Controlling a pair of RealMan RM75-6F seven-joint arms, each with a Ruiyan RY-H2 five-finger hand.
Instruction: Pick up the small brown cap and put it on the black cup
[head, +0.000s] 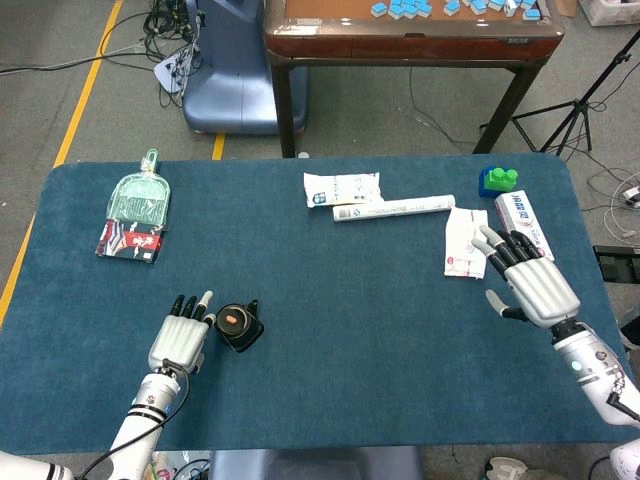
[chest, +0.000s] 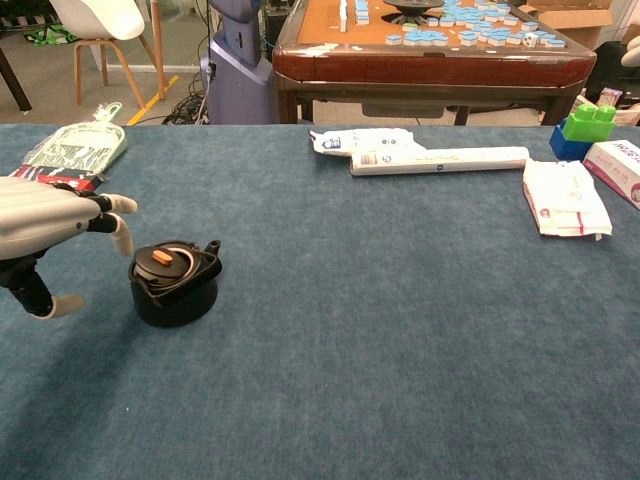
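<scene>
The left hand (head: 181, 340) hangs empty, fingers loosely spread, just left of the squat round black cup (head: 239, 327). The small brown cap (head: 232, 320) already sits on the cup's top. The right hand (head: 533, 284) is also empty, way off across the blue felt table (head: 360, 330). Cluttered workshop behind.
</scene>
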